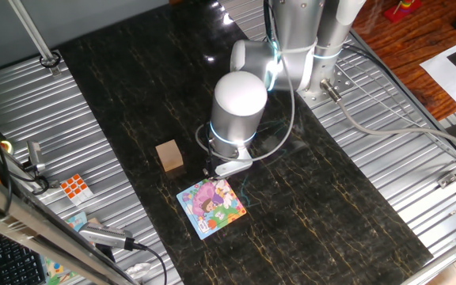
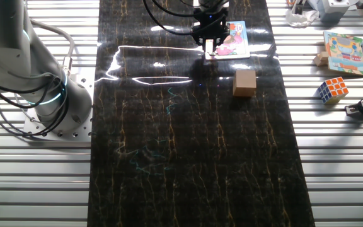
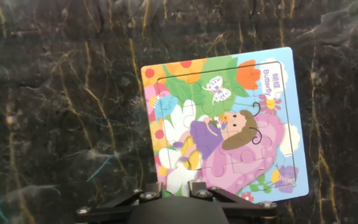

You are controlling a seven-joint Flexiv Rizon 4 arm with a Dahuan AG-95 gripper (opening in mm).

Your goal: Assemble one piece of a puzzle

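Directly below the hand camera, the small square flat cartoon puzzle with its blue border and pink, green and white picture lies flat on the dark gold-veined marble tabletop. The two-finger gripper hangs over the puzzle's near edge, its fingertips drawn close together; whether they pinch the tiny whitish puzzle piece cannot be told, since that piece is not distinguishable. A tan wooden cube sits near the puzzle, apart from it. An orange-and-white Rubik's cube rests on the ribbed metal surround.
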